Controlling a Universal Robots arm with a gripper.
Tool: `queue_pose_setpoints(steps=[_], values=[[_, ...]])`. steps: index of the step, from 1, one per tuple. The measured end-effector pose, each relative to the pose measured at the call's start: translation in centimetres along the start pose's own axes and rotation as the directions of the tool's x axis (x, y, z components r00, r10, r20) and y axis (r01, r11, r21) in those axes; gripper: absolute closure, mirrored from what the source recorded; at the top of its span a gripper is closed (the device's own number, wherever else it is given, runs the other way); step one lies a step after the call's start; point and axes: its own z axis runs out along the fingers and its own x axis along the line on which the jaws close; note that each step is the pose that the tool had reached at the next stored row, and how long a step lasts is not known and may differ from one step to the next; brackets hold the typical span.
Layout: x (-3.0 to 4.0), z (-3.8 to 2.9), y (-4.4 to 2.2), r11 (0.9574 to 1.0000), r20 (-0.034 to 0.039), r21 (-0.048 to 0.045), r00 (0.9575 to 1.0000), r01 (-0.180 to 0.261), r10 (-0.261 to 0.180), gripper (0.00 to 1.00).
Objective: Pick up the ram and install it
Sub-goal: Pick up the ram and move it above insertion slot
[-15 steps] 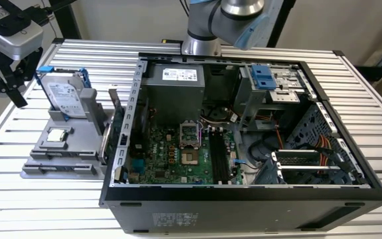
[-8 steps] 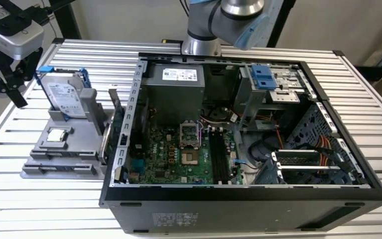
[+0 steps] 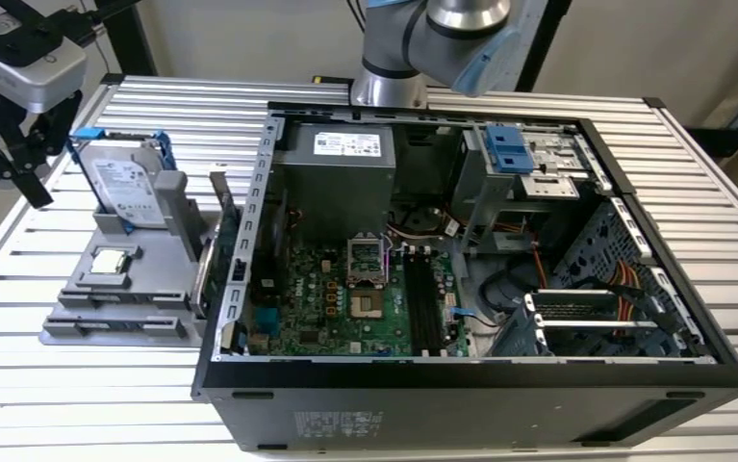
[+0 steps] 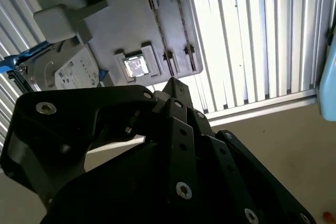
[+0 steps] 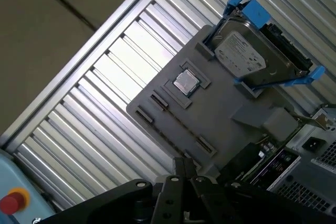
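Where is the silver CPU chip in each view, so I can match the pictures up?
Exterior view: the CPU chip lies in the grey holder at the exterior view's left, just below the upright hard drive in the picture.
Second wrist view: the CPU chip lies in the holder's square recess, beside the hard drive.
First wrist view: the CPU chip lies in the same recess, near the hard drive.
Shared landmark: the blue-framed hard drive.

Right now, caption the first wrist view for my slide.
End effector poised near gray fixture holding hard drive and CPU chip.
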Motion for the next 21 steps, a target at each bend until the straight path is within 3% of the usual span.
queue_pose_setpoints(steps=[10,21], values=[[-0.03,0.01,0.02,0.9992,-0.0017,-0.0002,0.9992,0.039,-0.039,1.00],[-0.18,0.01,0.20,0.9898,-0.0075,-0.0004,0.9897,0.143,-0.143,1.00]])
